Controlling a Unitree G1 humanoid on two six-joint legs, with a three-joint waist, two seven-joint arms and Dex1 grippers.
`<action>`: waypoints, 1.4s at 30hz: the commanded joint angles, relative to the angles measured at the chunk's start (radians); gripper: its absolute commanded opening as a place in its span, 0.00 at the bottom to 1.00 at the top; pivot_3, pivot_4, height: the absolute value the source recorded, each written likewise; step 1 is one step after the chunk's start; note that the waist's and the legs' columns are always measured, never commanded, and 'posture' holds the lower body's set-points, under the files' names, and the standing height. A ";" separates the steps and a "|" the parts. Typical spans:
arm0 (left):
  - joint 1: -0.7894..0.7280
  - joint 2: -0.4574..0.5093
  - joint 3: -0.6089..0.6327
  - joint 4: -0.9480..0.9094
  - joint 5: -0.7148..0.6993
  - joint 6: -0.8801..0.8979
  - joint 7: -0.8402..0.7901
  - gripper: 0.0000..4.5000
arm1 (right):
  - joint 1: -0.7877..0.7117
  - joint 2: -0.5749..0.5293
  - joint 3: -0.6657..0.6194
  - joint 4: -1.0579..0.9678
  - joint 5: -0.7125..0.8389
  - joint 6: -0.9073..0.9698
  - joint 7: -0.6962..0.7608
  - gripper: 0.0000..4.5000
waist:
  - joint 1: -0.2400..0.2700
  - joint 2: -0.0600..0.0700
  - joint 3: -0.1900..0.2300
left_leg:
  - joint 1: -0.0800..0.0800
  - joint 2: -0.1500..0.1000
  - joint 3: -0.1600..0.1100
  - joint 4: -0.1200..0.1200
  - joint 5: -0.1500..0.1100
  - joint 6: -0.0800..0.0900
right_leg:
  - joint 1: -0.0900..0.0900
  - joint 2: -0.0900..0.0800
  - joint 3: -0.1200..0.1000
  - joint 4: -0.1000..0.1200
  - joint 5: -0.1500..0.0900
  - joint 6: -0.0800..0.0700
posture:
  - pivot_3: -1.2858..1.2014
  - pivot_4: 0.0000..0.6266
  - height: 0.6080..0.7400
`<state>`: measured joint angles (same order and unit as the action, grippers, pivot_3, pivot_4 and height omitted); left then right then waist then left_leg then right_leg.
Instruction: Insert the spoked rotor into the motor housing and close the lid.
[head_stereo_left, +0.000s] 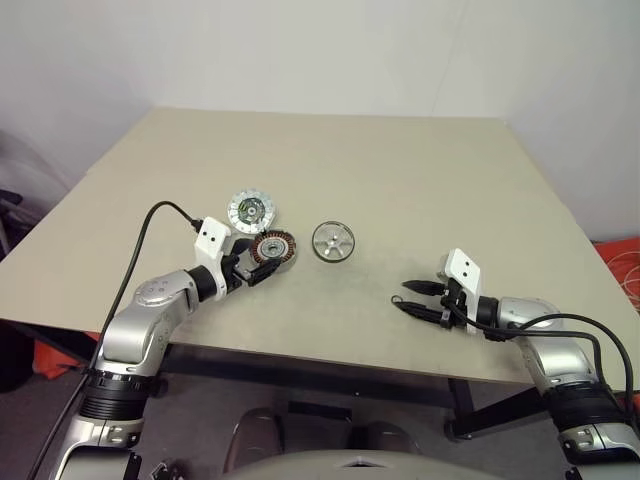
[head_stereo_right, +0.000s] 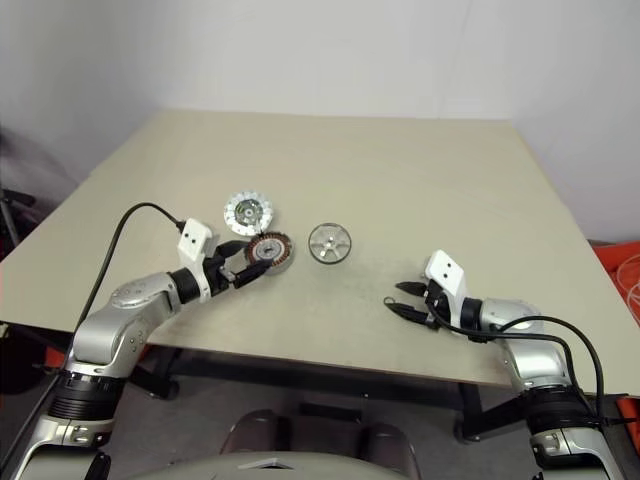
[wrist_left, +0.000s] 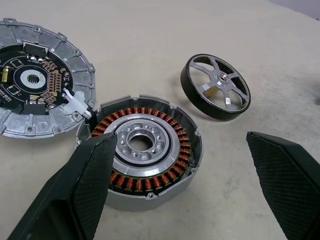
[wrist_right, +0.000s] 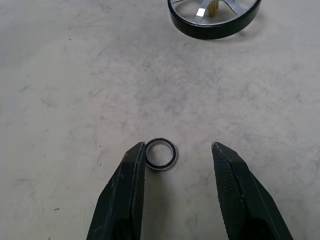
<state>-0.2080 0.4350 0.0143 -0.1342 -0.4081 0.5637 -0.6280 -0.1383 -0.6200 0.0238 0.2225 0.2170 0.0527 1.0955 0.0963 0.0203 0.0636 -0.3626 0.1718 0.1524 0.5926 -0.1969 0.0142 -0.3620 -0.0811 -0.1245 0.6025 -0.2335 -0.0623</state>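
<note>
The motor housing (wrist_left: 142, 150), with its ring of copper windings and silver hub, sits open on the table. My left gripper (wrist_left: 180, 140) is open right at it, one finger in front of its rim and the other well off to the side. Touching the housing is the lid (wrist_left: 35, 85), a ribbed silver disc with a dark circuit centre, lying flat. The spoked rotor (head_stereo_left: 333, 241) lies flat just right of the housing. My right gripper (wrist_right: 177, 147) is open low over the table, with a small black ring (wrist_right: 160, 153) lying between its fingers, close to one of them.
The tan table (head_stereo_left: 400, 170) stands against a white wall. Its front edge runs just under both forearms. A black cable loops from each wrist. Bare tabletop separates the rotor from the right gripper.
</note>
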 joint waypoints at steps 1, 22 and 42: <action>-0.012 0.013 0.020 -0.022 0.002 -0.017 -0.003 0.98 | 0.010 -0.012 -0.001 -0.049 0.006 -0.008 0.004 0.52 | 0.000 0.000 0.000 | -0.002 0.000 0.000 0.000 0.000 0.000 | -0.001 0.000 0.000 0.000 0.000 0.000 | 0.52 0.00 1.00; -0.007 0.008 0.015 -0.013 0.006 -0.022 -0.003 0.98 | -0.001 0.014 0.004 0.031 -0.001 -0.073 0.004 0.52 | 0.000 0.000 0.000 | -0.002 0.000 0.000 0.002 0.000 0.000 | -0.001 0.000 0.000 0.001 0.000 0.000 | 0.52 0.00 1.00; 0.022 -0.021 -0.019 -0.026 0.019 -0.019 0.002 0.98 | -0.050 0.080 0.012 -0.018 0.014 -0.030 -0.033 0.52 | -0.001 0.000 0.000 | -0.002 0.001 0.000 0.003 0.000 0.000 | -0.002 0.000 0.000 0.003 0.000 0.000 | 0.52 0.00 1.00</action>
<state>-0.1813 0.4111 -0.0086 -0.1327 -0.3904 0.5561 -0.6270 -0.1676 -0.5450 0.0435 0.2538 0.2032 0.0225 1.0653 0.0955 0.0205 0.0634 -0.3644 0.1722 0.1524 0.5952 -0.1966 0.0139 -0.3637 -0.0810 -0.1240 0.6050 -0.2333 -0.0626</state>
